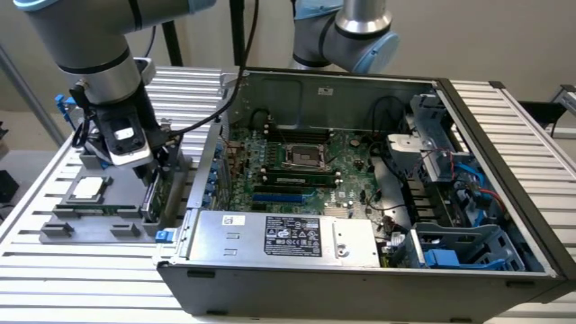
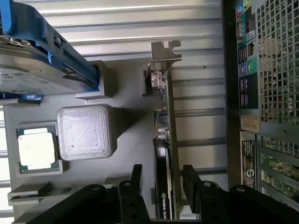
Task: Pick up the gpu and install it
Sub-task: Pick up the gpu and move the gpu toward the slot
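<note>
The gpu (image 2: 164,130) stands between the tool's (image 2: 163,171) parted jaws.

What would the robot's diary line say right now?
thin green-and-black gpu card with silver bracket: upright on edge in grey plastic holder | gripper: open, astride the card | grip: not yet closed

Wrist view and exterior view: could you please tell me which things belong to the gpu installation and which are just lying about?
Job in hand: gpu, standing on edge; gripper, open, astride it; computer case, lid off; motherboard.
Lying about: hard drive with blue rails; CPU chip; grey ribbed block.
</note>
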`<action>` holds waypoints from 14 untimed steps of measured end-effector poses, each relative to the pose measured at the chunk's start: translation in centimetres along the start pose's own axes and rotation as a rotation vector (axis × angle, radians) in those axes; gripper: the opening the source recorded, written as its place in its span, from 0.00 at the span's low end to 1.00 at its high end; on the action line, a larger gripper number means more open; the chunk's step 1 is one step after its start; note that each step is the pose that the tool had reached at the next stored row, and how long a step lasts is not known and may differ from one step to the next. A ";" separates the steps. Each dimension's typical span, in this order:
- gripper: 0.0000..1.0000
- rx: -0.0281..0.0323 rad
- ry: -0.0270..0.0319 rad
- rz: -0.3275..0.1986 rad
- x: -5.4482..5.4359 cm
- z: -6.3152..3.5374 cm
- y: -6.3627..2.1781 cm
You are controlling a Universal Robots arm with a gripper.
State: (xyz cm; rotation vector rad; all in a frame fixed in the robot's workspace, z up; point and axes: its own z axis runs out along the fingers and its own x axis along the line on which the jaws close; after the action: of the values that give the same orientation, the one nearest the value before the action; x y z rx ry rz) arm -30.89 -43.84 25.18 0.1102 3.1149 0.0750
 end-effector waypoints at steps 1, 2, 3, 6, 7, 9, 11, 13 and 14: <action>0.48 0.0000 0.0000 0.000 0.0 0.18 -0.01; 0.48 0.0000 -0.0001 0.000 0.0 0.37 -0.01; 0.48 0.0000 -0.0001 0.000 0.0 0.54 -0.02; 0.48 0.0000 0.0000 0.000 0.0 1.01 0.00; 0.48 0.0001 0.0001 0.000 0.0 1.08 0.04; 0.48 0.0000 0.0000 0.000 0.0 1.14 0.20; 0.48 0.0000 -0.0001 0.000 0.0 1.16 0.40; 0.48 -0.0001 -0.0001 0.000 0.0 1.18 0.47; 0.48 -0.0001 -0.0001 0.000 0.0 1.19 0.50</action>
State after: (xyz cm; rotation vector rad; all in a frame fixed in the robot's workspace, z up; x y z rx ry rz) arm -30.84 -43.29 24.02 0.1100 3.1148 0.0752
